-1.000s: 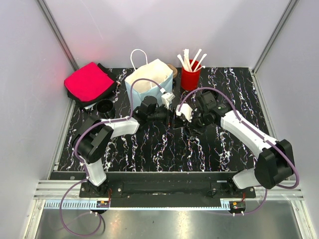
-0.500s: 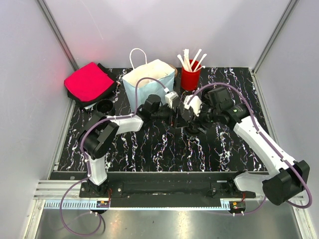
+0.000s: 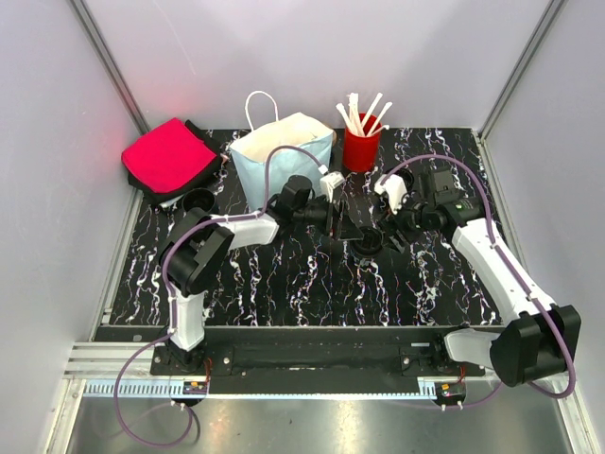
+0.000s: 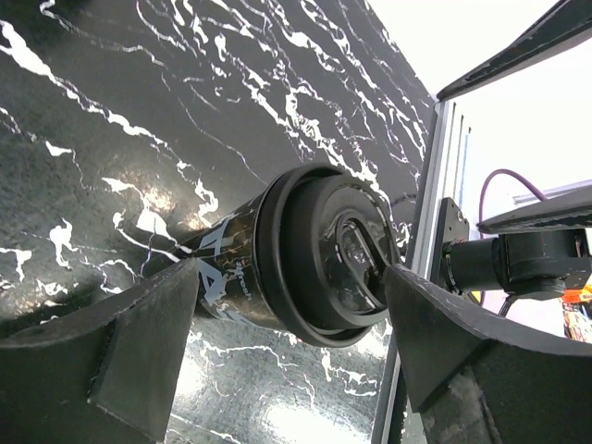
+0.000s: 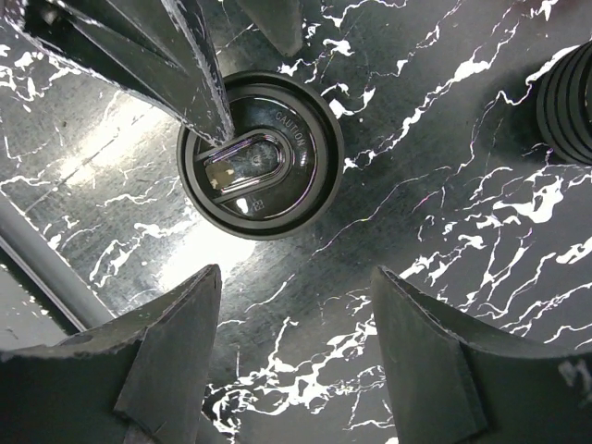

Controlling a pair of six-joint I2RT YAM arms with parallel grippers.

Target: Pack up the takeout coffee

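Position: the takeout coffee (image 5: pixel 259 153) stands upright on the table (image 5: pixel 462 231). The left fingers (image 4: pixel 139 342) are at its side, one over the lid, spread wide, no firm grip evident; the right fingers (image 5: pixel 176 351) hang above the lid (image 5: pixel 250 171), apart and empty. Likely light, thin-walled, crushable, with a slick lid: pinch gently round the body below the rim

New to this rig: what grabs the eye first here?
A small black coffee cup with a black plastic lid stands mid-table, beside the open left gripper, with the open right gripper hovering close by. Behind it, a light blue paper bag and a red cup of white stirrers sit at the back.
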